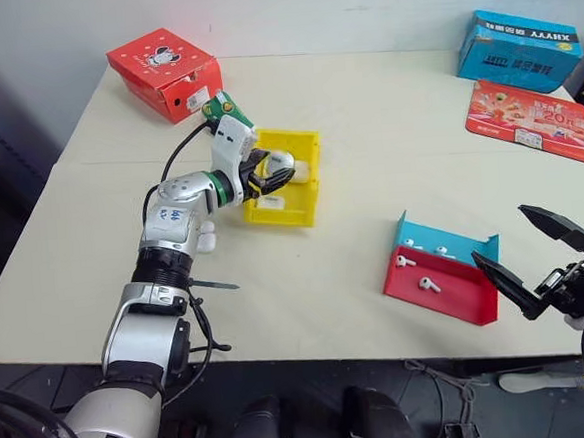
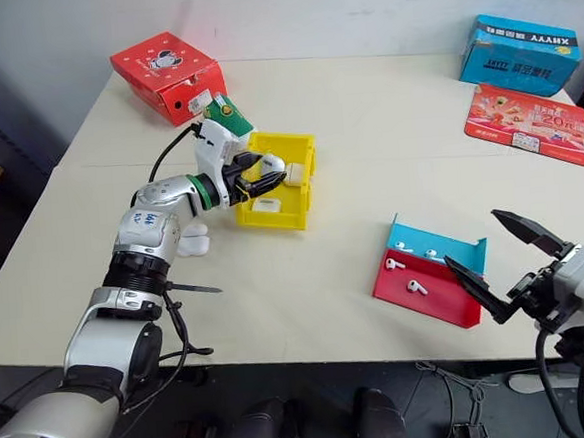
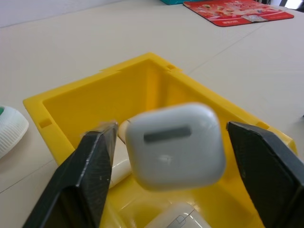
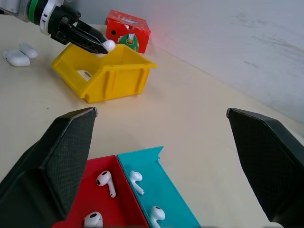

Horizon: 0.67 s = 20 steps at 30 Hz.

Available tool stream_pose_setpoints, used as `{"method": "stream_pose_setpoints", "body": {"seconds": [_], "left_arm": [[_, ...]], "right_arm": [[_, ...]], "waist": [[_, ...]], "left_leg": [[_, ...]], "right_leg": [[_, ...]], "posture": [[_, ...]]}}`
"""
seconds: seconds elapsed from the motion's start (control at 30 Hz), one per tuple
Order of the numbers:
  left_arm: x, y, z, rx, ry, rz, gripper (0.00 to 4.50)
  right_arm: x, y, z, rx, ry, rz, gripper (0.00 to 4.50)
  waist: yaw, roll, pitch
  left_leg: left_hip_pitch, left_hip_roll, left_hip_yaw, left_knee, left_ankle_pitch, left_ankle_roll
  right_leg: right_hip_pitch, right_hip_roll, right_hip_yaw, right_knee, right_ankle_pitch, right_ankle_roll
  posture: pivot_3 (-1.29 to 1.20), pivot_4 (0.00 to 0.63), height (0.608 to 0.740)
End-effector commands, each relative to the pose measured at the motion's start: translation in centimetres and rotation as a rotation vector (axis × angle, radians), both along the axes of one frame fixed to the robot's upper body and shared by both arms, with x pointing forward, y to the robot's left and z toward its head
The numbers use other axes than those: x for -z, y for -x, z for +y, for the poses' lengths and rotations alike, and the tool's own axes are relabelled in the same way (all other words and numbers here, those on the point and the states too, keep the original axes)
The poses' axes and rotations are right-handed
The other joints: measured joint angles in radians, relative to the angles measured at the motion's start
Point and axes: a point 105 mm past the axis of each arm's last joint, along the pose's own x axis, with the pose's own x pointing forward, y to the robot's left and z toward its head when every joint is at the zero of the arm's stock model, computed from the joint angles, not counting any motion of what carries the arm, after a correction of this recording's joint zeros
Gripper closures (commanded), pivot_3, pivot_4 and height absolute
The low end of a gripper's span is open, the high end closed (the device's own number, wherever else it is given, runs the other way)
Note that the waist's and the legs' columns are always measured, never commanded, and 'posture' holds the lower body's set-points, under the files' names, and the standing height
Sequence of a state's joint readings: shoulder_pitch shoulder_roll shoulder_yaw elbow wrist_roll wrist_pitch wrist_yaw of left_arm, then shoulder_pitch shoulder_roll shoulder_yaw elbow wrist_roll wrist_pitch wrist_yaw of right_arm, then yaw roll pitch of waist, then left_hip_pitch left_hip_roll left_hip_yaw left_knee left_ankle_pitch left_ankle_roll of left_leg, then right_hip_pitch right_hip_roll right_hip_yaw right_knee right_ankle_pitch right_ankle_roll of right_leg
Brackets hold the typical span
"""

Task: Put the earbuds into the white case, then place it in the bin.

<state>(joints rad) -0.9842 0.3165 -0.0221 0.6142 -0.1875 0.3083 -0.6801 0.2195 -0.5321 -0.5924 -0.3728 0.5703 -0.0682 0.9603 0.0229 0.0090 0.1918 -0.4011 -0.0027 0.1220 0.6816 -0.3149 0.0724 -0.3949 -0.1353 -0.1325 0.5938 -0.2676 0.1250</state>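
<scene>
My left gripper hangs open over the yellow bin. A white case sits blurred between its fingers, with a gap on each side. More white cases lie inside the bin, and two rest on the table beside my left arm. Several earbuds lie in the red-and-blue slanted tray. My right gripper stands wide open and empty at the table's front right, just right of that tray.
A red cardboard box stands at the back left, behind the bin. A blue box and a flat red packet lie at the back right. The table's front edge runs just below the tray.
</scene>
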Motion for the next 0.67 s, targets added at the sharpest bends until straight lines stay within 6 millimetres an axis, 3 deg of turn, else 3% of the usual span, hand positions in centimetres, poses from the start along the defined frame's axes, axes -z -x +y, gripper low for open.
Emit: {"method": "stream_pose_setpoints", "body": {"seconds": [0.03, 0.17, 0.27, 0.37, 0.43, 0.57, 0.67], "left_arm": [[-2.3, 1.7, 2.1, 0.048, -0.011, -0.156, 0.07], [-1.5, 6.3, 6.1, 0.181, -0.041, -0.224, 0.07], [0.0, 9.1, 10.2, 0.164, -0.127, -0.252, 0.07], [2.5, 11.5, 16.4, 0.017, -0.261, -0.179, 0.07], [3.6, 13.5, 19.2, -0.029, -0.322, -0.143, 0.07], [5.3, 16.9, 22.0, -0.098, -0.368, -0.073, 0.07], [5.8, 18.0, 23.0, -0.148, -0.368, -0.058, 0.07]], "right_arm": [[-0.4, 0.2, -0.8, -0.019, 0.041, -0.004, 0.0], [-0.2, 0.3, -1.8, -0.081, 0.124, 0.048, 0.0], [0.2, 0.5, -2.7, -0.138, 0.186, 0.109, 0.0], [1.2, 0.9, -3.5, -0.209, 0.255, 0.182, 0.0], [1.6, 1.0, -4.1, -0.23, 0.276, 0.206, 0.0], [1.8, 0.6, -4.6, -0.254, 0.334, 0.213, 0.0], [1.4, -0.5, -4.5, -0.249, 0.363, 0.186, 0.0]], "waist": [[0.0, 0.0, 0.0], [-0.024, 0.001, 0.0], [-0.029, 0.001, 0.0], [-0.027, 0.001, 0.001], [-0.027, 0.001, 0.001], [-0.019, 0.001, 0.001], [-0.017, 0.001, 0.001]], "left_leg": [[0.0, 0.0, 0.0, 0.0, 0.0, 0.0], [0.001, 0.001, 0.001, -0.001, -0.001, -0.001], [0.004, 0.002, 0.0, 0.0, -0.001, -0.002], [0.008, 0.002, 0.0, -0.001, -0.002, -0.003], [0.01, 0.002, 0.0, -0.004, -0.007, -0.009], [0.011, 0.0, 0.0, -0.005, -0.008, -0.008], [0.011, 0.0, -0.001, -0.005, -0.009, -0.008]], "right_leg": [[0.0, 0.0, 0.0, 0.0, 0.0, 0.0], [-0.001, -0.001, 0.004, 0.001, -0.001, -0.002], [0.001, -0.007, 0.006, 0.003, -0.002, -0.004], [0.002, -0.011, 0.005, 0.002, -0.004, -0.007], [0.003, -0.013, 0.006, 0.001, -0.004, -0.007], [0.003, -0.015, 0.006, 0.001, -0.004, -0.008], [0.002, -0.016, 0.007, -0.001, -0.004, -0.008]], "posture": [[0.0, 0.15, 0.74], [0.0, 0.15, 0.74], [0.0, 0.15, 0.74], [0.0, 0.15, 0.74], [0.0, 0.15, 0.74], [0.0, 0.15, 0.74], [0.0, 0.15, 0.74]]}}
